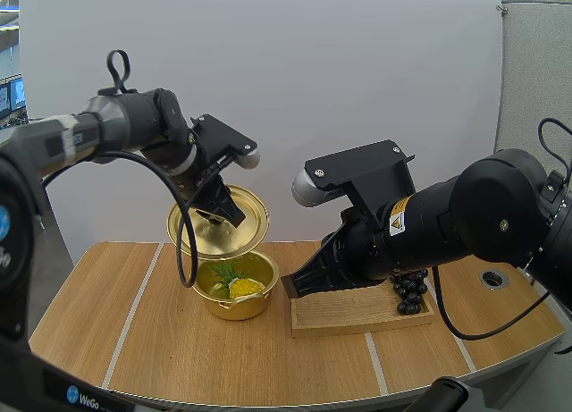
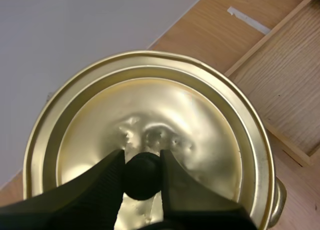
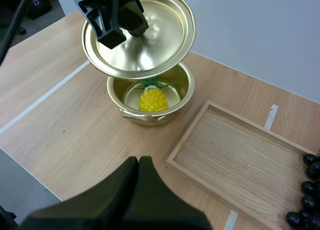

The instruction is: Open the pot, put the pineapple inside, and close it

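A gold pot [image 1: 237,290] [image 3: 150,93] stands open on the table with a yellow pineapple [image 1: 245,287] [image 3: 152,99] lying inside it. My left gripper [image 1: 219,211] [image 2: 142,172] is shut on the black knob [image 2: 142,176] of the gold lid [image 1: 217,222] [image 2: 150,135] [image 3: 137,33], holding it tilted just above the pot's back rim. My right gripper [image 1: 293,285] [image 3: 139,165] is shut on nothing, low over the left end of the wooden tray [image 1: 362,309] [image 3: 240,155], to the right of the pot.
A bunch of dark grapes [image 1: 411,291] [image 3: 307,190] lies at the tray's right end. A round hole [image 1: 492,278] sits in the table near its right edge. Bare wood lies left of and in front of the pot.
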Robot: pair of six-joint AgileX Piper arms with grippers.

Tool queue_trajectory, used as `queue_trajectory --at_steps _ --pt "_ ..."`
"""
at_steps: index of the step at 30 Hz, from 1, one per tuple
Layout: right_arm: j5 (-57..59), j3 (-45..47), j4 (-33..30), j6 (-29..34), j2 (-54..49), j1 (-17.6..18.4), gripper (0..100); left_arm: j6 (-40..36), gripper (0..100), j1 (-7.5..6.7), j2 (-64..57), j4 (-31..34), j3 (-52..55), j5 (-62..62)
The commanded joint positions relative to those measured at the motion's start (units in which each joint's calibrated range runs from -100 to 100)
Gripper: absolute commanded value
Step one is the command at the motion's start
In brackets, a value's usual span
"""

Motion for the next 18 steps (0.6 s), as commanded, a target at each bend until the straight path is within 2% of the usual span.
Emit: queue_trajectory --at_steps 1,4,18 --pt "-0.37 0.13 0.17 0.11 -0.61 -0.07 0 1.55 0 -0.18 6.65 -4.81 0.40 -4.30" --pt "-0.37 0.13 0.17 0.11 -0.61 -0.07 0 3.05 0 -0.18 9.35 -6.55 0.40 -4.50" --pt "-0.37 0.13 0.28 0.11 -0.61 -0.07 0 4.80 0 -0.18 17.18 -5.80 0.40 -7.68"
